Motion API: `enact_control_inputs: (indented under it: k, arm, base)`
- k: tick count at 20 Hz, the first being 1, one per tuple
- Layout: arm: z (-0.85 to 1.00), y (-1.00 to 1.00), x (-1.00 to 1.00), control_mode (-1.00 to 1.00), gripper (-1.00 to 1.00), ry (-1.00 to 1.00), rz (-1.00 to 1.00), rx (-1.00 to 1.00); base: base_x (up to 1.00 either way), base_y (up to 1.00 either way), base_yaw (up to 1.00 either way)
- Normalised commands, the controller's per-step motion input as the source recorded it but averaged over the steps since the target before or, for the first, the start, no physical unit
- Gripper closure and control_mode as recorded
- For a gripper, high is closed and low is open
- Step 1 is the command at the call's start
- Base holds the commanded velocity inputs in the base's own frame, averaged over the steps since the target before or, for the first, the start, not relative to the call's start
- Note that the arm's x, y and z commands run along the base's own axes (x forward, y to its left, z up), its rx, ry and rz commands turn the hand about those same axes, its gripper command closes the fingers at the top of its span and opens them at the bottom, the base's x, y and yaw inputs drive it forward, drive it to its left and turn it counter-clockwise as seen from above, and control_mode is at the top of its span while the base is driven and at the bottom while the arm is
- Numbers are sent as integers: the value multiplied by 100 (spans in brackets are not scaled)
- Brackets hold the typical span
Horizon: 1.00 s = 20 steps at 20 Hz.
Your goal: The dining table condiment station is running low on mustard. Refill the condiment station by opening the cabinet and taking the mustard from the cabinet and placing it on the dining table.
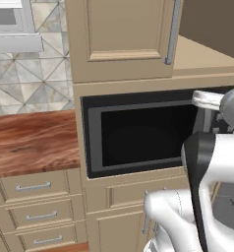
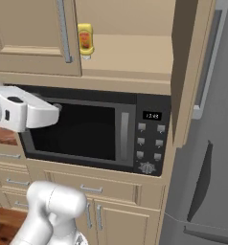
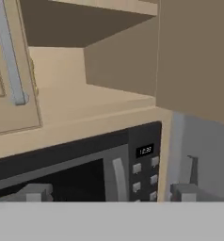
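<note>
The mustard, a squat yellow bottle with an orange-red label, stands on the cabinet shelf just right of the shut left door. The cabinet's right door is swung open, so the shelf is bare to the hand view. The left door's silver bar handle hangs at that view's upper left. My gripper is open, its fingertips wide apart and empty, level with the microwave and below the shelf. The dining table is out of view.
A black microwave with a keypad is built in under the shelf. A grey fridge stands to the right. A wood countertop over beige drawers lies to the left.
</note>
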Motion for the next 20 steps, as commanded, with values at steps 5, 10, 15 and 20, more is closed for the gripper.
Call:
enact_control_inputs:
  k: [5, 10, 15, 20]
  arm:
    - [56, 22, 1, -100, -100, -23, 37, 2]
    - [65, 0, 3, -100, -100, -23, 29, 0]
    - [15, 12, 28, -100, -100, -26, 12, -2]
    - [0, 24, 53, -100, -100, -18, 1, -1]
  base:
    - [0, 0, 0]
    - [0, 0, 0]
    - [0, 0, 0]
    - [0, 0, 0]
